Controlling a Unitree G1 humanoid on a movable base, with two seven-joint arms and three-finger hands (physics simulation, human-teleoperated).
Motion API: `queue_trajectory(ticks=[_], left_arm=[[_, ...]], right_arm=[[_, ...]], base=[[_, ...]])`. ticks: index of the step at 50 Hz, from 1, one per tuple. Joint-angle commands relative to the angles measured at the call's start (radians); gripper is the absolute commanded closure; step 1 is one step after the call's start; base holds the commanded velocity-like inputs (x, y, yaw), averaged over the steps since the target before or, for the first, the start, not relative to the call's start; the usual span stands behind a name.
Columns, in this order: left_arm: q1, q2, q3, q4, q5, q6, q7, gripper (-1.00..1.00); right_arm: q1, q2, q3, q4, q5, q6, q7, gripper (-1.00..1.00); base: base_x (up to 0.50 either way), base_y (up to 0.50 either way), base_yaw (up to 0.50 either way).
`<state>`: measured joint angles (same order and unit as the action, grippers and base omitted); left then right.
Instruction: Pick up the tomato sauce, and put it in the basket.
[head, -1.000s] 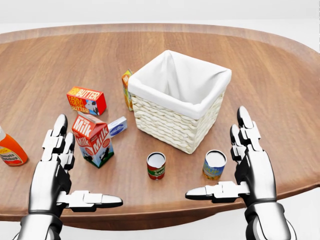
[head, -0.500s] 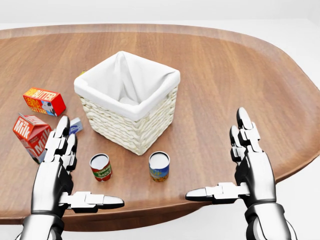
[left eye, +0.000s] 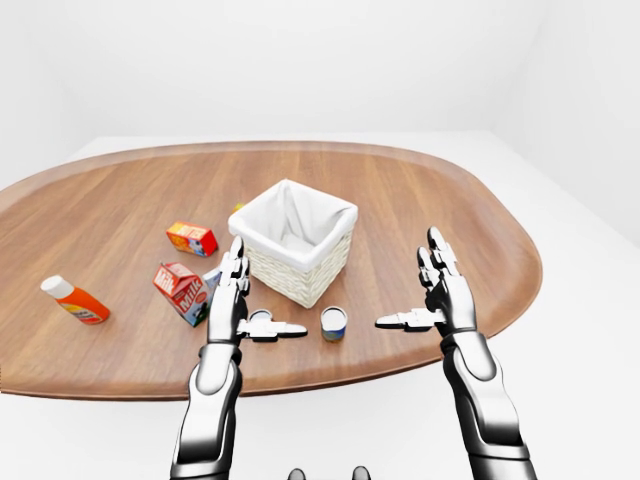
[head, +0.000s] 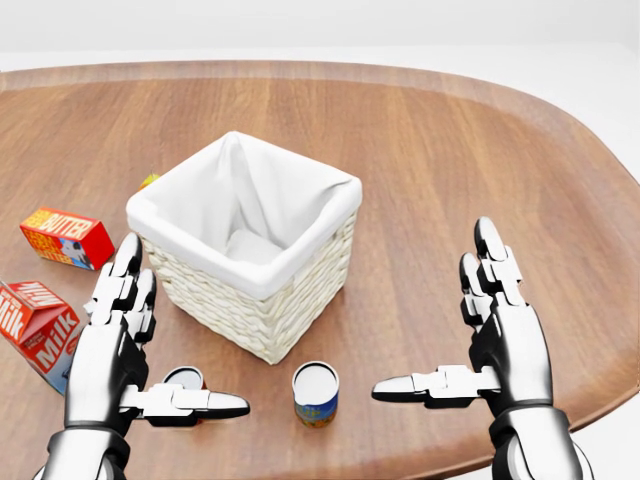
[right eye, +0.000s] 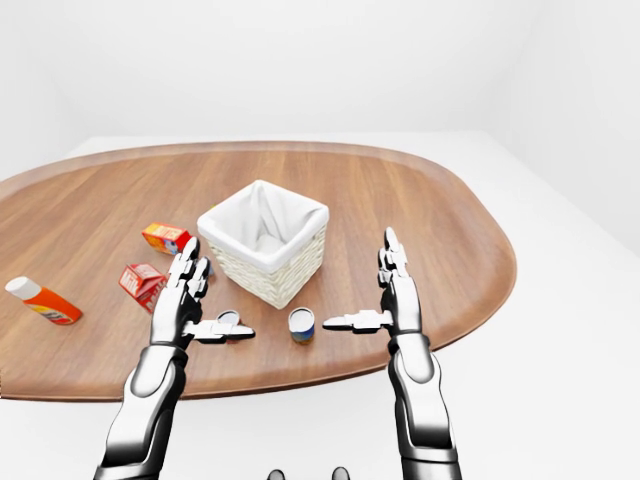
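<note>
- Head view shows both hands raised over the near edge of the desk (head: 480, 130), fingers spread and thumbs turned inward; the left hand (head: 120, 345) and the right hand (head: 490, 335) are released and grasp nothing.
- The tomato sauce (head: 183, 381) is judged to be the red-labelled can at the near edge of the desk, largely hidden under the left hand's thumb; the label cannot be read, so this identification is tentative.
- A second can (head: 316, 394) with a blue and yellow label stands just beside it, toward the right; it should not be mistaken for the target.
- The basket (head: 250, 300) stands just beyond both cans, with its lined opening unobstructed.
- The left hand is best lowered over the red can, with fingers closed round its side wall.
- The can should be lifted above the basket rim before release.
- The milk carton (head: 35, 325) near the left edge should be avoided.
</note>
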<state>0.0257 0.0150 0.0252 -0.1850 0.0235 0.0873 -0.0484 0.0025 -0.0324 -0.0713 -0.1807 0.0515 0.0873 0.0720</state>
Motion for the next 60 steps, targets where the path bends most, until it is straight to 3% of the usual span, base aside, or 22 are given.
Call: queue_trajectory(ticks=[1, 6, 23, 31, 49, 55, 58, 60], left_arm=[[-0.003, 0.000, -0.002, 0.008, 0.000, 0.000, 0.000, -1.00], [-0.001, 0.002, -0.002, -0.005, 0.001, 0.000, -0.001, -1.00], [-0.002, 0.000, -0.006, 0.004, 0.002, 0.000, 0.002, -1.00], [-0.002, -0.001, -0.006, 0.002, 0.002, 0.000, 0.002, -1.00], [0.001, -0.001, -0.008, -0.001, 0.003, 0.000, 0.004, -1.00], [0.000, -0.001, -0.007, 0.004, 0.003, 0.000, 0.003, -1.00], [0.002, 0.000, -0.005, -0.004, 0.004, 0.000, 0.004, -1.00], [0.004, 0.001, -0.006, -0.008, 0.009, 0.000, 0.005, -1.00]], right_arm=[[0.001, 0.001, 0.002, 0.004, -0.001, 0.000, 0.000, -1.00], [0.006, 0.005, 0.007, 0.020, -0.016, -0.016, -0.010, -1.00], [0.013, 0.005, 0.002, -0.004, 0.014, -0.001, 0.017, -1.00], [0.012, 0.005, 0.008, 0.013, -0.010, -0.022, -0.001, -1.00], [0.014, 0.006, 0.008, 0.014, -0.010, -0.032, -0.003, -1.00], [0.005, 0.005, 0.002, 0.014, 0.003, -0.011, -0.001, -1.00], [-0.005, 0.005, -0.001, 0.033, -0.006, -0.027, -0.021, -1.00], [-0.007, 0.004, 0.001, 0.031, -0.008, -0.022, -0.025, -1.00]], base=[[0.50, 0.00, 0.00], [0.30, 0.00, 0.00], [0.15, 0.00, 0.00], [0.12, 0.00, 0.00], [0.00, 0.00, 0.00], [0.11, 0.00, 0.00], [0.14, 0.00, 0.00], [0.00, 0.00, 0.00]])
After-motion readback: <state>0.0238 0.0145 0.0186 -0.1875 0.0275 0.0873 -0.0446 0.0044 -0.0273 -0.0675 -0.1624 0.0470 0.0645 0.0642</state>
